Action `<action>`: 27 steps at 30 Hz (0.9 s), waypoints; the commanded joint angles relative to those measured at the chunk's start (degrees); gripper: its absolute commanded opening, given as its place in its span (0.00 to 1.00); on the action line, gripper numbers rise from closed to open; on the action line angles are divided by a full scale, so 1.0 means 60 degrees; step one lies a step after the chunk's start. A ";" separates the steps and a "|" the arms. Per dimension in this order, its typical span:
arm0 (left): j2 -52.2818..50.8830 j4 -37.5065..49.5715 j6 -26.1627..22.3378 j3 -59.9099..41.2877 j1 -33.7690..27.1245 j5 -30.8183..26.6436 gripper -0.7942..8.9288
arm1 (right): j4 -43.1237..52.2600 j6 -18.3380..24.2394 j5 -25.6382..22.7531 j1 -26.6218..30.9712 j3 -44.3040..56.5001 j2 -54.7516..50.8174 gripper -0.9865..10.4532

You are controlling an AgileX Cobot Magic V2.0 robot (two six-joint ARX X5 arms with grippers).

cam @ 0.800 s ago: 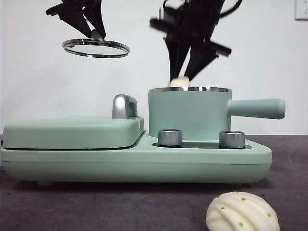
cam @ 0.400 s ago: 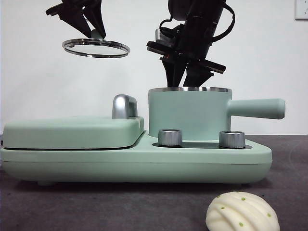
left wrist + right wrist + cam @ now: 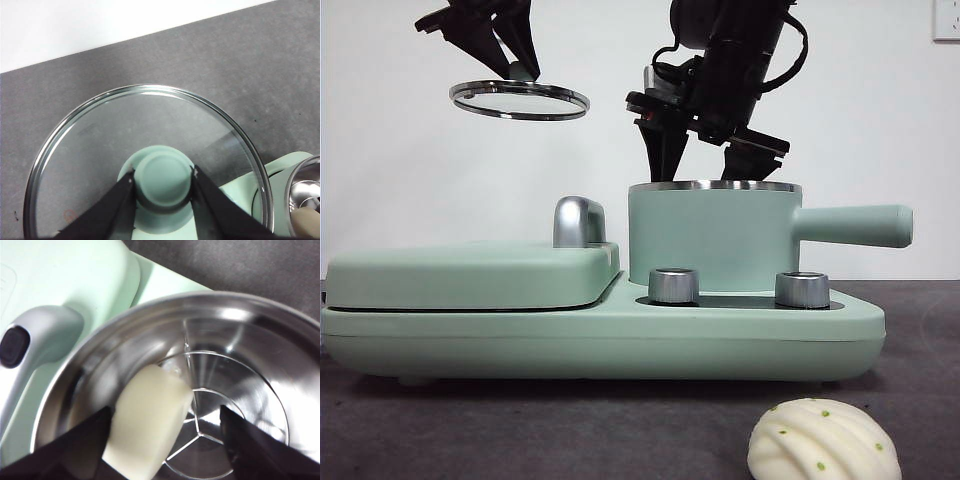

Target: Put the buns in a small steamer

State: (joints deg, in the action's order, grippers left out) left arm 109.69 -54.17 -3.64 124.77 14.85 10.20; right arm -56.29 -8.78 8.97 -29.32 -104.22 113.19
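We see the small steamer standing on the right half of a mint-green cooker base, its long handle pointing toward three o'clock in the front view. Its lid is off and held up in the air above the flat griddle, toward ten o'clock from the pot; the left gripper is pinching the lid's green knob between its jaws.

The right gripper hangs right over the steamer's steel rim, tips dipping toward the opening. In its wrist view we see its jaws spread wide, with the smooth bun lying inside the pot on the steel bottom, leaning toward the wall. One jaw sits just beside the bun; we cannot tell whether it touches. The other jaw is well clear of it.

The ridged bun with green dots rests on the dark table in front of the cooker, at about five o'clock from the steamer, well apart from both grippers.
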 commanded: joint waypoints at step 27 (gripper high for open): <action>-0.0102 0.0240 -0.0106 0.0397 -0.0062 0.0011 0.10 | -0.3253 0.0554 -0.0106 -0.0040 -0.1840 -0.1749 0.52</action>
State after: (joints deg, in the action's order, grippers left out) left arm 109.69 -54.17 -3.64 124.77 14.37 10.20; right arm -75.05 -6.17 8.73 -29.19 -113.75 102.54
